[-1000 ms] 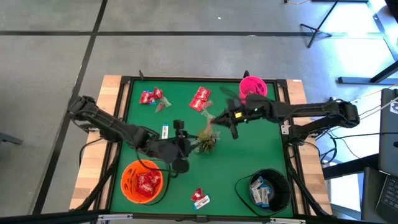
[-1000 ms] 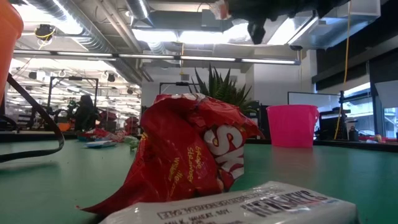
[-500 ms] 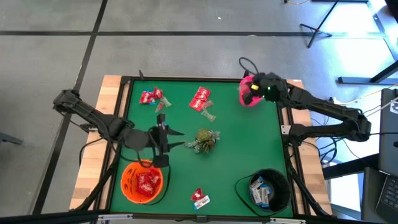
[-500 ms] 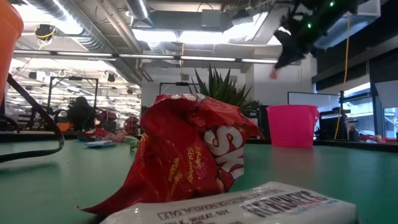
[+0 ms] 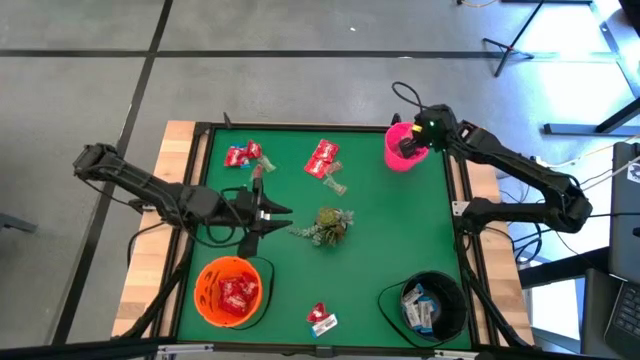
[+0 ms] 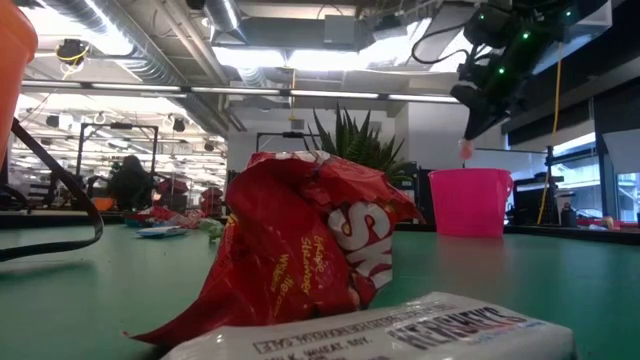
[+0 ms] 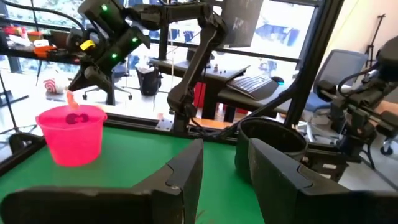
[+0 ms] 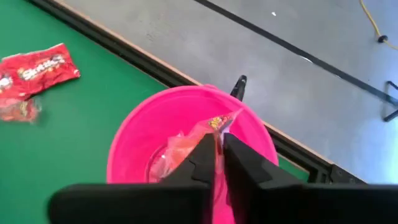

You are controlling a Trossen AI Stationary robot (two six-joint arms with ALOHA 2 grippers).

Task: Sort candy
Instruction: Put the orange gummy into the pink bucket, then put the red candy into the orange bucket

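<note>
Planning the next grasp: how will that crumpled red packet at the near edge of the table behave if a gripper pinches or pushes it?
The red packet is creased and puffed, so it will probably crush and flex rather than stay stiff. Its glossy film looks slippery; it may slide on the green table if nudged. It leans on a white bar, which might shift too.

- red packet point(image 6: 300, 250), low view: white "SK…", start of Skittles logo
- white wrapper point(image 6: 400, 335) just in front of it: "HERSHEY'S", small "MILK, WHEAT, SOY"
- red packet point(image 8: 38, 70) near pink bucket point(image 8: 134, 149): "Skittles"
</note>
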